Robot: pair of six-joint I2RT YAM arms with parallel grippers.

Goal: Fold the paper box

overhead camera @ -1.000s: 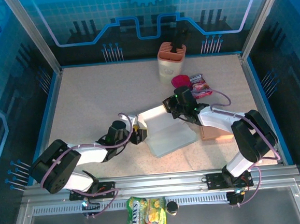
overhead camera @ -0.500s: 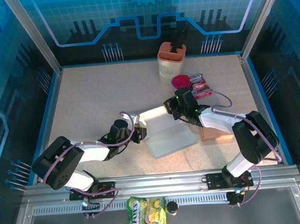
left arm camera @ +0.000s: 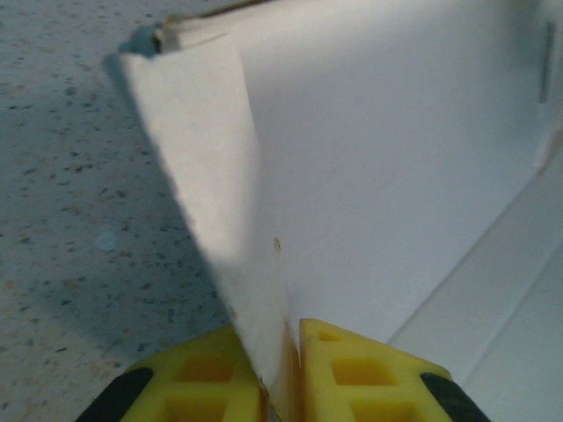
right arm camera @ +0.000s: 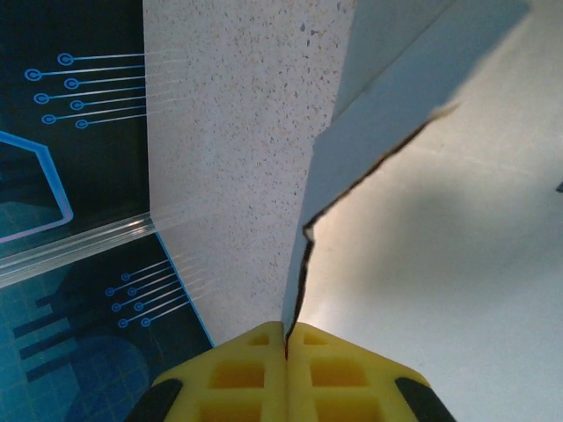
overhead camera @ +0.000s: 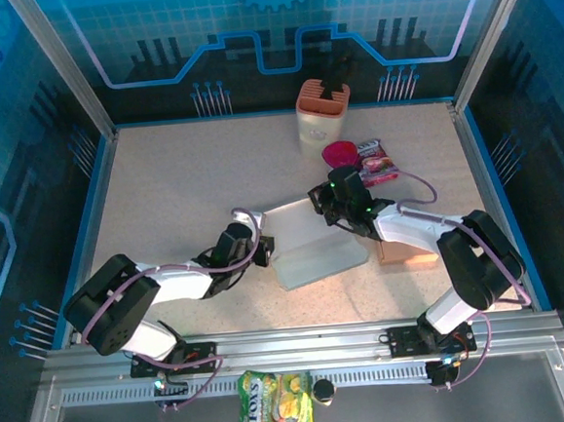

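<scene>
The white paper box (overhead camera: 309, 246) lies partly unfolded in the middle of the table. My left gripper (overhead camera: 264, 250) is at its left edge, and its yellow jaws are closing on a raised side flap (left arm camera: 237, 229) of the paper box. My right gripper (overhead camera: 327, 205) is at the far right corner, with its yellow jaws shut on another flap edge (right arm camera: 303, 264) that stands up from the box panel (right arm camera: 440, 246).
A brown cardboard piece (overhead camera: 402, 250) lies right of the box under the right arm. A pink lidded cup (overhead camera: 340, 155), a snack packet (overhead camera: 377, 161) and an orange-rimmed container (overhead camera: 322, 113) stand at the back. A yellow snack bag (overhead camera: 275, 403) lies on the front rail.
My left gripper has stayed at the box's left edge and its jaws have nearly closed on the side flap. The right gripper has kept its grip and barely moved.
</scene>
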